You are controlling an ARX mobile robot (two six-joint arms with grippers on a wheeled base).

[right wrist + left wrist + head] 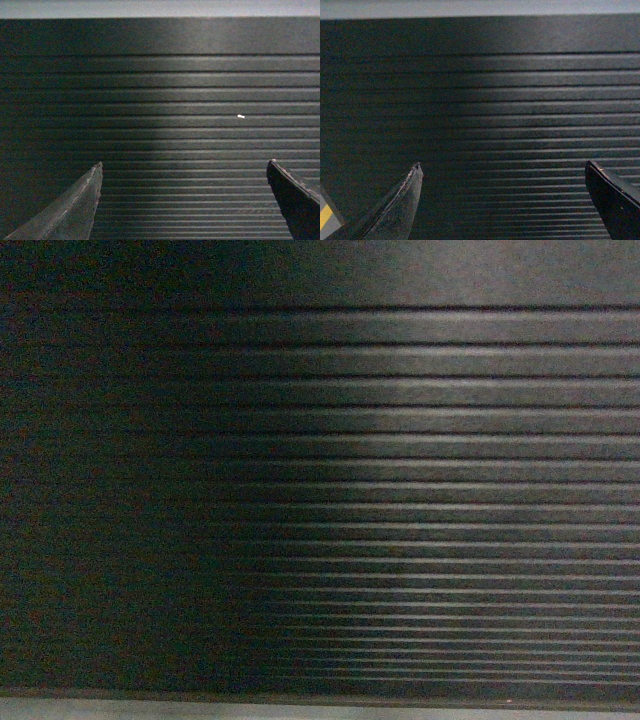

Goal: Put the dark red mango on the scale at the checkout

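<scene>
Head view: only the black, horizontally ribbed checkout front (400, 490); no mango or scale visible.
Left wrist view: left gripper (502, 200) spread wide, holding nothing.
Right wrist view: right gripper (182, 200) likewise wide apart, empty.

The checkout (420, 490) front is dark, matt, ribbed, plastic-looking, with a dull sheen on the ridges; gripper fingers (75, 210) look black, matt, scuffed at the edges.

Ribbed dark checkout (400, 490) front above grey plinth (320, 711)
</scene>
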